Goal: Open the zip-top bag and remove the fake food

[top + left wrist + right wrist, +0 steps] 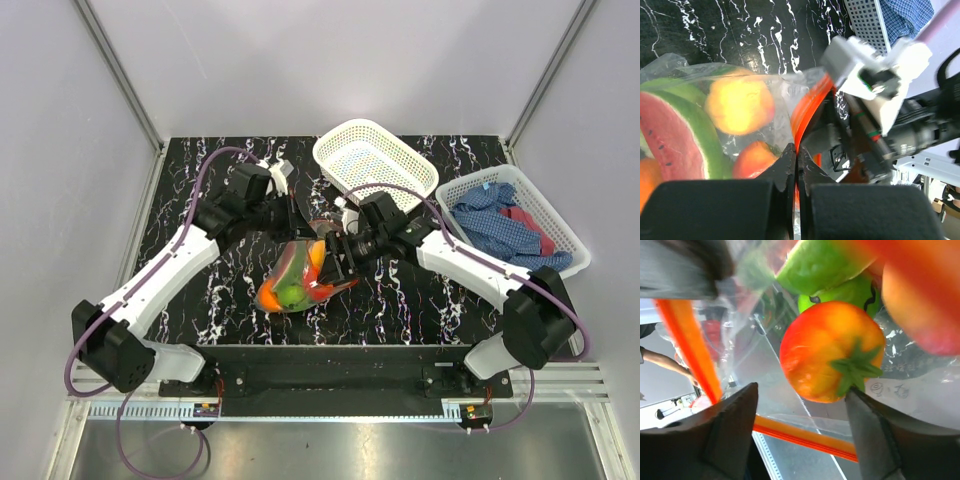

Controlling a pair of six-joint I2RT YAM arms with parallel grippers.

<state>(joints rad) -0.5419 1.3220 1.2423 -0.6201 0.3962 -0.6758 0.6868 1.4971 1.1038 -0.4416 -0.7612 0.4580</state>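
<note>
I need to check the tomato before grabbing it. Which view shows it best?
Right wrist: the tomato is large and sharp, green stem showing. Left wrist shows it half hidden; top view shows only mixed colours in the zip-top bag.

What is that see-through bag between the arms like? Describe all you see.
The zip-top bag is clear, crinkly plastic with an orange zip strip. It bulges with toy produce: a watermelon slice, a tomato, an orange ball. The left gripper pinches its strip edge; the right gripper stands open at it.
</note>
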